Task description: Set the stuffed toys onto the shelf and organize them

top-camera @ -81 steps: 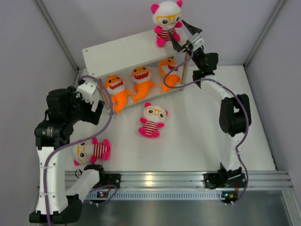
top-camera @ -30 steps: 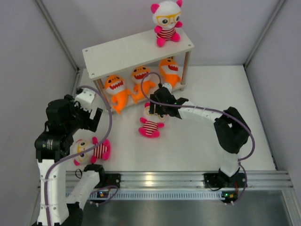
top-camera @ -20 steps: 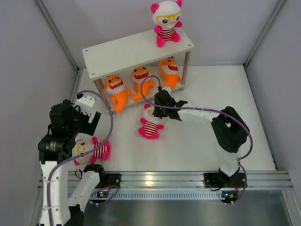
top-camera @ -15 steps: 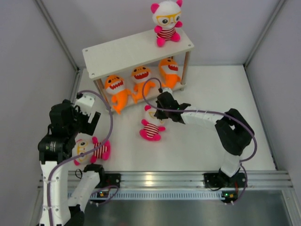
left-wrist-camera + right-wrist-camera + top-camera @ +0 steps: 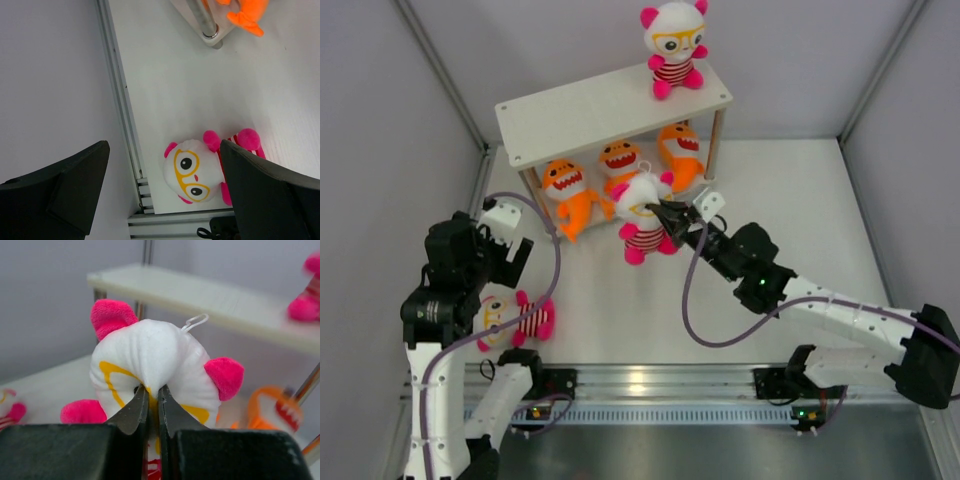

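The shelf (image 5: 582, 112) stands at the back. One white-headed doll (image 5: 673, 45) sits on its top board. Three orange sharks (image 5: 566, 192) (image 5: 620, 163) (image 5: 681, 150) fill the lower tier. My right gripper (image 5: 664, 214) is shut on the head of a second doll (image 5: 641, 218), pinching its face (image 5: 155, 357) between closed jaws (image 5: 152, 401) and holding it off the table in front of the shelf (image 5: 200, 290). A third doll (image 5: 516, 320) lies on its back at the near left. My left gripper (image 5: 506, 255) hovers open above it, the doll (image 5: 199, 172) showing between the spread fingers (image 5: 67, 187).
A metal rail (image 5: 700, 380) runs along the table's near edge, and a grey wall (image 5: 380, 150) stands close on the left. The shelf's front left post (image 5: 202, 20) and a shark's tail (image 5: 244, 10) show in the left wrist view.
My right gripper closed on the doll lying in front of the shelf and lifted it up and back toward the shelf. The left arm lowered slightly over the near-left doll.
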Controlling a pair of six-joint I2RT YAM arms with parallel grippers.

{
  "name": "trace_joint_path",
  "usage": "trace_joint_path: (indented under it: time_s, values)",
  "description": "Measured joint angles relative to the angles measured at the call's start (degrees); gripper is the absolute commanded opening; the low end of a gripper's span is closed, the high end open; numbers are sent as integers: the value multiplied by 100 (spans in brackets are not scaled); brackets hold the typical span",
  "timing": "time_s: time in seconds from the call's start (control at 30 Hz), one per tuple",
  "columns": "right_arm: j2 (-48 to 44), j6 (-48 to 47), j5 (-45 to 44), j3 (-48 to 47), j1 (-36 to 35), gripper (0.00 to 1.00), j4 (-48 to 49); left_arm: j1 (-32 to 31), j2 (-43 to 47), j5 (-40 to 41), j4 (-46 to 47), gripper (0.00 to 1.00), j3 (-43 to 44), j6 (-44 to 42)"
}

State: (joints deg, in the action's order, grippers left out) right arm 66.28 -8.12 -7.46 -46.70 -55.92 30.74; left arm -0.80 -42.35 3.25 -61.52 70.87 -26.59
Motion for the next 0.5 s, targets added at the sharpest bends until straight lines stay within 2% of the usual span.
trace_joint_path:
  time_s: [0.13,0.23,0.33,0.5]
  values:
    - [26,-1325,295,-105,15,0,1799,0,22,63,0,99,0,-15]
    - [841,-2184,682,-750,15,0,3163,0,33,61,0,99,-2,-15]
    - [2317,-2905,1086,-2188,44,0,3910,0,35,59,0,99,-9,-13]
    - [4433,-3141,1499,-4708,396,0,4044,90,35,46,0,99,-9,-13]
